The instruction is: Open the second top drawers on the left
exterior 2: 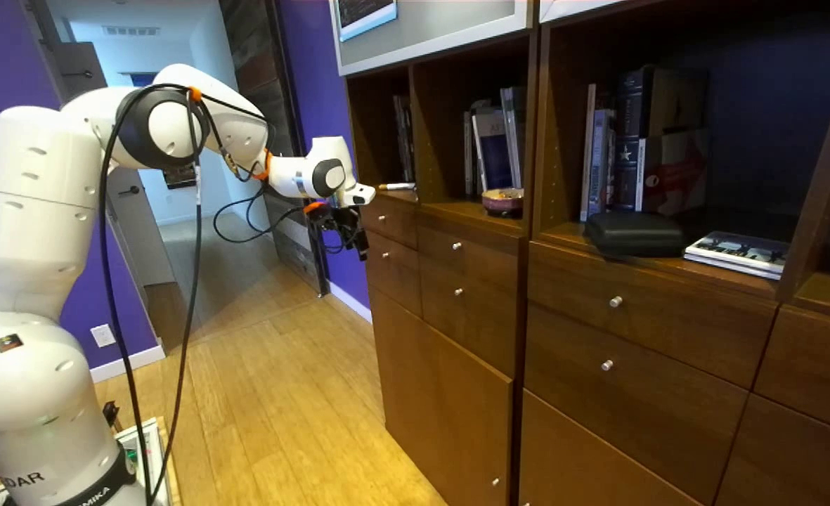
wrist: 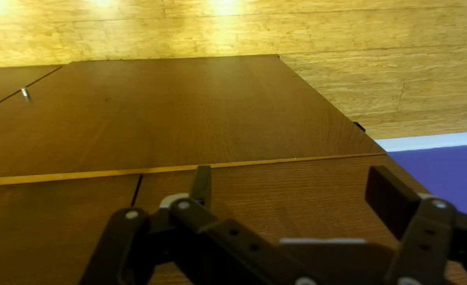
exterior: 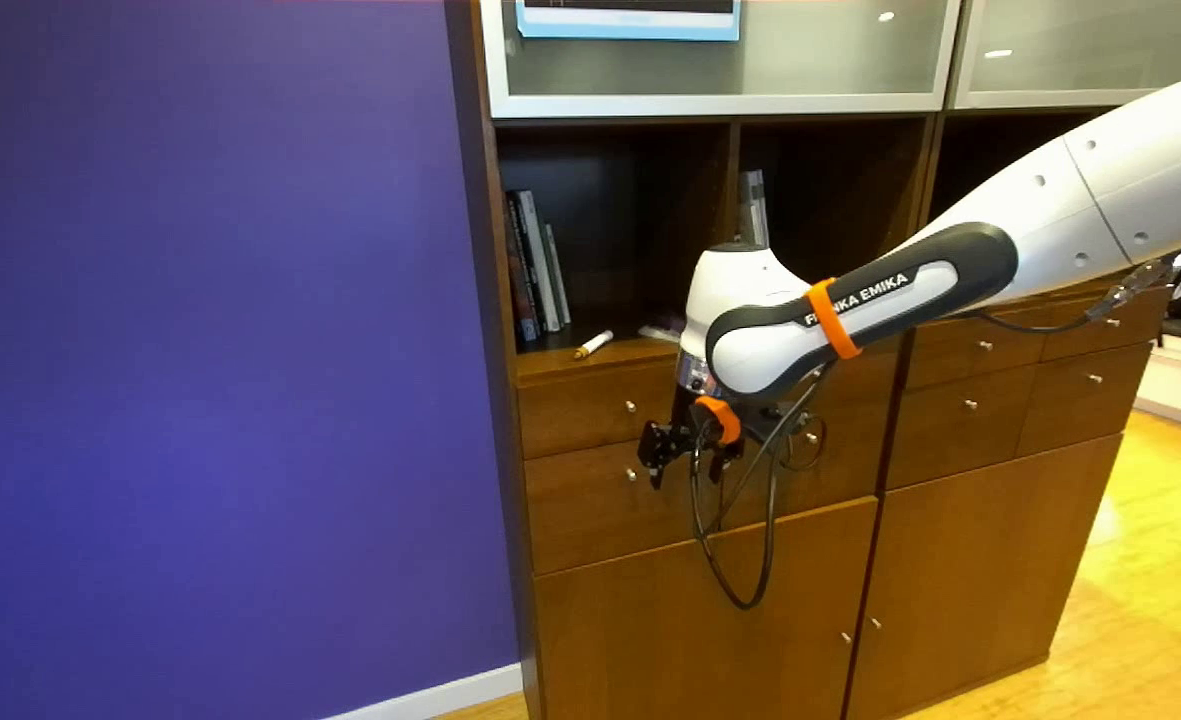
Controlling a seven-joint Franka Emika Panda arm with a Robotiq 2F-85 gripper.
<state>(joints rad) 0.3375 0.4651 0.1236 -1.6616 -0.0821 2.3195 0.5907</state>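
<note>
Holding the gripper (wrist: 290, 190) in front of the left cabinet (exterior: 498, 330), fingers (wrist: 387, 194) spread wide. Contact with the fronts: can't tell from my views. My targets, the second top drawers (exterior: 590, 520), sit side by side in that cabinet's lower drawer row, under the shallower drawers (exterior: 570, 415) and above a tall door (exterior: 690, 630). Both look closed, one silver knob (exterior: 631, 474) each; in an exterior view a finger shows just beside the left knob, depth unclear. Fronts are smooth brown wood, grain visible. Left shelf (exterior: 550, 355): marker (exterior: 594, 345) lying near the front edge, books (exterior: 542, 262) standing to its left, some leaning. White-framed glass panel (exterior: 830, 65) above. Farther right I see a bowl (exterior 2: 503, 202), then a black case (exterior 2: 632, 234), near right. Room: purple wall (exterior: 230, 350) to the left, white baseboard (exterior: 440, 693) at its foot, glossy wood floor (exterior 2: 295, 379), grey door (exterior 2: 140, 239) far left with a hallway (exterior 2: 211, 53) beyond.
</note>
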